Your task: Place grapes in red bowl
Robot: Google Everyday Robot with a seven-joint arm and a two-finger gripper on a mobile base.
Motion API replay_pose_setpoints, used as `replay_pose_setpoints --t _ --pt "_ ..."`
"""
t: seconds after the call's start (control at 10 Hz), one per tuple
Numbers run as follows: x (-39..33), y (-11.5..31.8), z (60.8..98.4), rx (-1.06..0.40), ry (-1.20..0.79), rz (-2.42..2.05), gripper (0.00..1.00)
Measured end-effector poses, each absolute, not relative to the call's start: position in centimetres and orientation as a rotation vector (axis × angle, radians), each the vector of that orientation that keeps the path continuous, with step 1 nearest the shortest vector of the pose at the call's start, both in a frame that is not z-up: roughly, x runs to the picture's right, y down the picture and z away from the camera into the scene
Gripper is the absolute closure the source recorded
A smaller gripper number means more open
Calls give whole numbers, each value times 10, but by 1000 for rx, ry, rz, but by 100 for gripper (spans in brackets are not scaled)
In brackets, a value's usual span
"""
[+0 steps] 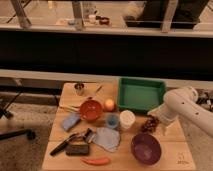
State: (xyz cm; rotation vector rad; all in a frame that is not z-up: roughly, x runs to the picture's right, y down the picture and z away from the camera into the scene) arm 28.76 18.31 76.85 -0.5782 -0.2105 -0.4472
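- One camera view, set high. It looks forward and down at a steep slant onto the wooden table (172,150).
- It faces the table's long side. The far edge lies toward a dark wall, with a glazed partition (75,20) across the top of the frame.
- Middle distance: nearly the whole table top fits, the near edge meets the bottom border, and floor shows at left.
- The white arm (182,102) enters from the right border. The gripper (159,126) sits right of centre, just beside the grapes (149,124) and nearer the camera than the green tray (141,95).
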Motion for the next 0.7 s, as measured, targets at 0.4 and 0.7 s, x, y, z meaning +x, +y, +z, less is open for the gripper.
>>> replay_pose_setpoints --t 0.4,0.7 --pt "283 196 782 -584 -259 -506 20" --pt "283 201 791 -585 -282 -517 20"
